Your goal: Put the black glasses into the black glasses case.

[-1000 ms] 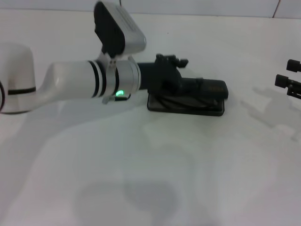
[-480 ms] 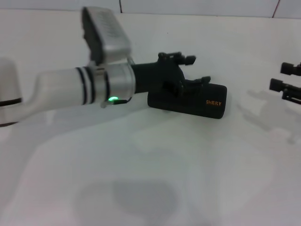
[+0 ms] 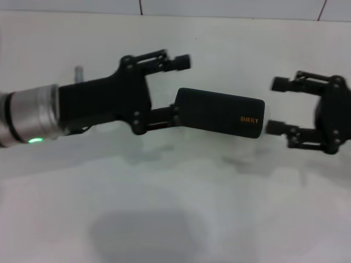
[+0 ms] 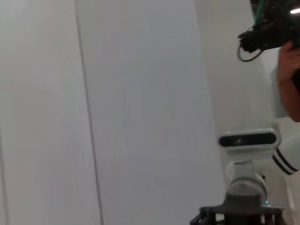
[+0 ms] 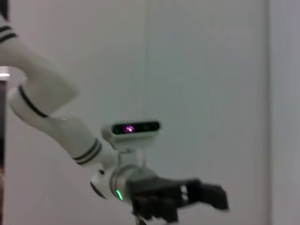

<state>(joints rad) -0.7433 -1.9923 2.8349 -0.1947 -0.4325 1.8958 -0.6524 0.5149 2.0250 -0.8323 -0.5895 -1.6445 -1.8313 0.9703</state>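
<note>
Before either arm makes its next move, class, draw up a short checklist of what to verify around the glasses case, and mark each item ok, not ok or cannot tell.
1. Black glasses case closed, SHERY lettering facing out: ok.
2. Black glasses inside the case: cannot tell, none visible in any view.
3. Left gripper open, its lower finger lined up with the case's left end in the head view: ok; whether it actually touches the case, cannot tell.
4. Right gripper open, apart from the case's right end: ok.
5. Case resting flat on the table: cannot tell.
</note>
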